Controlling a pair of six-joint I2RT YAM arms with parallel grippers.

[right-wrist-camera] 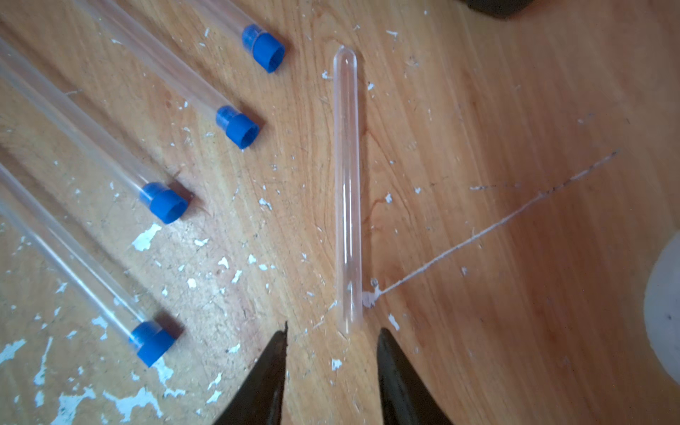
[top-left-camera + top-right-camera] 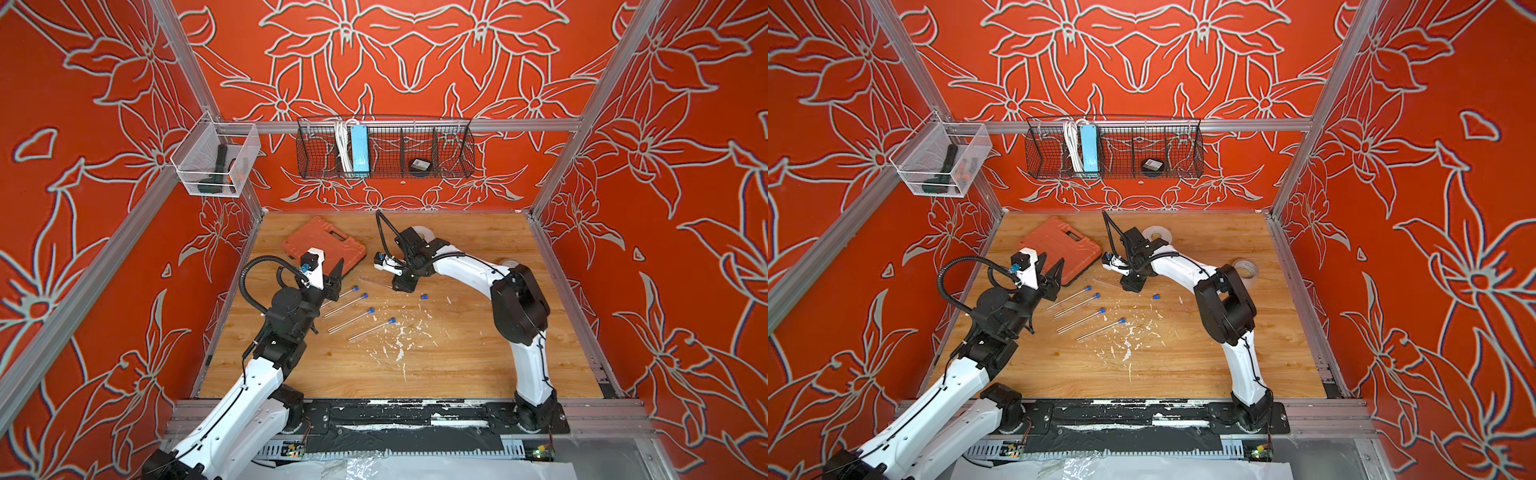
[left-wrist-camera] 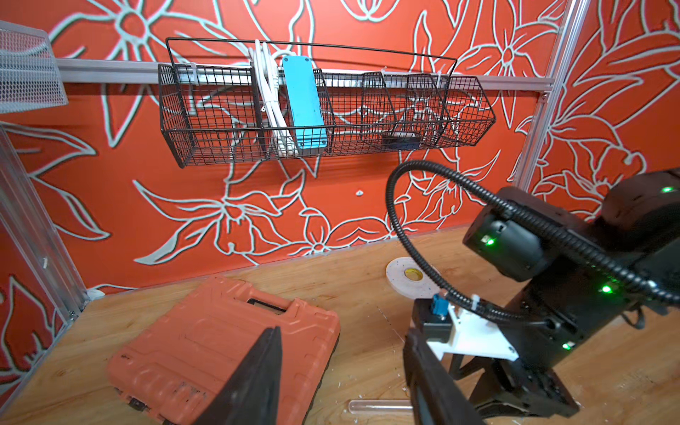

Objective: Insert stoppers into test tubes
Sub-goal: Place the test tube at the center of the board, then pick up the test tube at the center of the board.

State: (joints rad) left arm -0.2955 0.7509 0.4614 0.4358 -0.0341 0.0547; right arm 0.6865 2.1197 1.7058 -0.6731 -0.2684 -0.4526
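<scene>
Glassy uncapped tube [image 1: 346, 184] lies with its open end at the right gripper [image 1: 334, 327], jaws parted; left gripper [image 3: 341, 329], spread and empty, hangs near that tube.

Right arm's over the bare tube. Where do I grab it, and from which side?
Pinch the bare tube across its width, just back from its open end, coming straight down. It lies flat on the table, thin and round, so only its sides offer faces. The open right gripper straddles its line. Keeping the mouth clear should leave room for the loose stopper.
</scene>
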